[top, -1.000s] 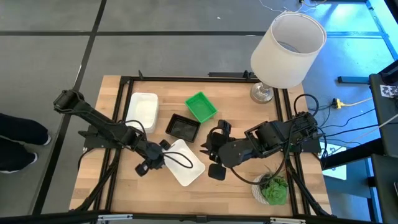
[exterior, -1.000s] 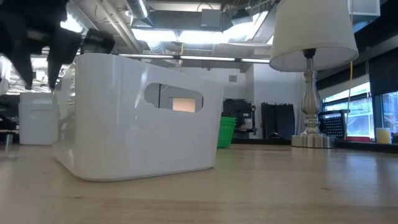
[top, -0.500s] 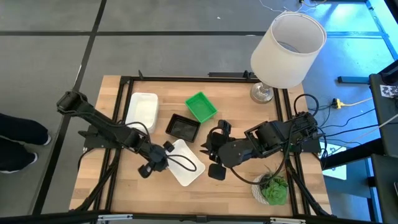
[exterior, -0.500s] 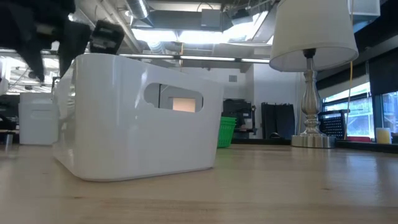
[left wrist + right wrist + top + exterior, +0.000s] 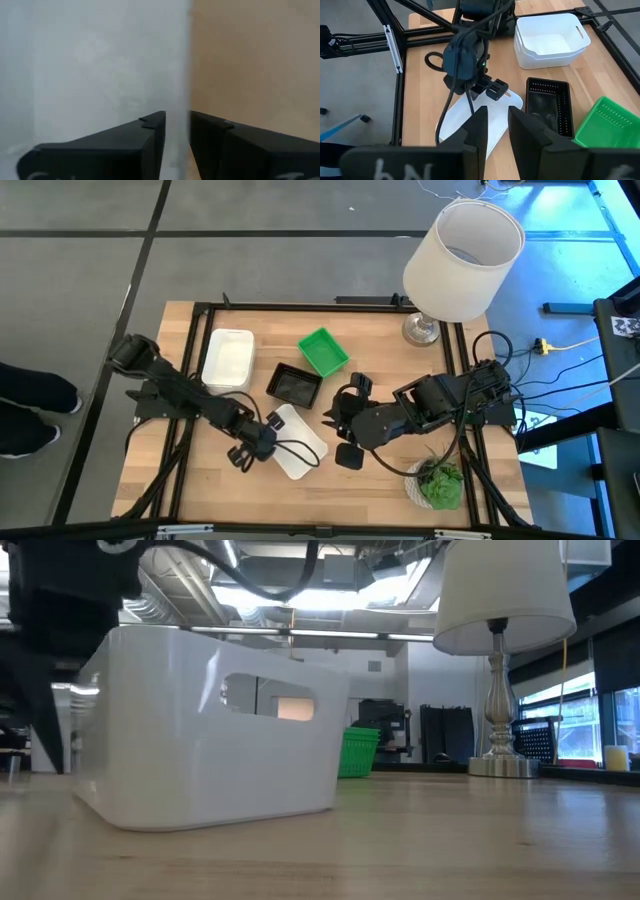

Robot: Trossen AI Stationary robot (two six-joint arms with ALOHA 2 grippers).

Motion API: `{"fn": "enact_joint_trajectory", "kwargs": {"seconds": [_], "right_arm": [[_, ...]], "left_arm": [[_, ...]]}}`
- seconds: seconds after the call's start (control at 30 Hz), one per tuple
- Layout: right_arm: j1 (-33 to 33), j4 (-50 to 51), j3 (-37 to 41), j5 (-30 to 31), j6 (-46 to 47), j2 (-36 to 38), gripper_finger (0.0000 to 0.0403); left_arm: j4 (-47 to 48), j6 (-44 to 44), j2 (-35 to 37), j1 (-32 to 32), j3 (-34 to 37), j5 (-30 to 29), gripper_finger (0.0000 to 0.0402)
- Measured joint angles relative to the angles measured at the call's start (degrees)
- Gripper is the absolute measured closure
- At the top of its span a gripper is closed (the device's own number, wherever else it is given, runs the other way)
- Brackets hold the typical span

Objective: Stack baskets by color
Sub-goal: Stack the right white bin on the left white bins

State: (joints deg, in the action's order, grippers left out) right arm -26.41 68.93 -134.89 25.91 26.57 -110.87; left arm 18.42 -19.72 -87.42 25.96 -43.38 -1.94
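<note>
A white basket [image 5: 300, 452] sits flat on the wood near the table's middle; in the low view it fills the left [image 5: 200, 730]. My left gripper [image 5: 177, 122] has come down over its left wall [image 5: 266, 436], one finger inside and one outside, just closing on that wall. A second white basket [image 5: 228, 360], a black basket [image 5: 295, 385] and a green basket [image 5: 323, 352] rest farther back. My right gripper [image 5: 498, 125] hangs high right of the middle [image 5: 343, 420], its fingers slightly apart with nothing between them. My left gripper has the white basket's left wall at its rim [image 5: 186, 97] between its two fingers, one finger inside the basket [image 5: 150, 135] and one outside over the wood. The fingers come steeply from above. The basket stays upright with its bottom on the table.
A lamp with a large white shade [image 5: 462, 260] stands at the far right corner. A small potted plant [image 5: 437, 483] sits at the near right. A black frame rail [image 5: 300, 307] runs round the tabletop. Bare wood lies along the near edge.
My left gripper has sunk and gone a little toward the table's right and near edge, down onto the near white basket's left wall. The basket has shifted slightly on the table, staying flat.
</note>
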Motion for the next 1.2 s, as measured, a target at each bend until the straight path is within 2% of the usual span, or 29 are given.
{"fn": "enact_joint_trajectory", "kwargs": {"seconds": [0.17,0.27,0.57,0.7,0.87,1.03,1.2], "right_arm": [[0.00,0.00,0.00,0.00,0.07,0.00,0.0328],[-0.01,0.00,0.00,0.00,0.07,0.00,0.0328],[0.00,0.00,0.00,0.00,-0.06,0.00,0.0328],[-0.02,0.00,0.00,0.00,-0.24,0.00,0.0328],[0.00,0.00,0.00,0.00,-0.85,0.00,0.0328],[-0.02,0.00,0.00,0.00,-3.02,0.00,0.0328],[-0.02,0.00,0.00,0.00,-3.21,0.00,0.0328]], "left_arm": [[1.03,-0.37,-0.28,-0.06,-0.51,-1.41,0.0390],[5.87,-0.52,-0.28,-0.07,-3.42,-1.33,0.0397],[32.93,-9.73,-0.26,-0.04,-19.21,2.76,0.0401],[43.99,-12.36,-0.24,-0.04,-25.80,-0.35,0.0401],[57.84,-11.30,-0.19,-0.93,-32.78,-4.66,0.0401],[61.51,-5.28,3.26,-4.30,-33.73,-4.47,0.0401],[61.80,-1.70,10.42,-8.71,-32.21,-3.35,0.0401]]}}
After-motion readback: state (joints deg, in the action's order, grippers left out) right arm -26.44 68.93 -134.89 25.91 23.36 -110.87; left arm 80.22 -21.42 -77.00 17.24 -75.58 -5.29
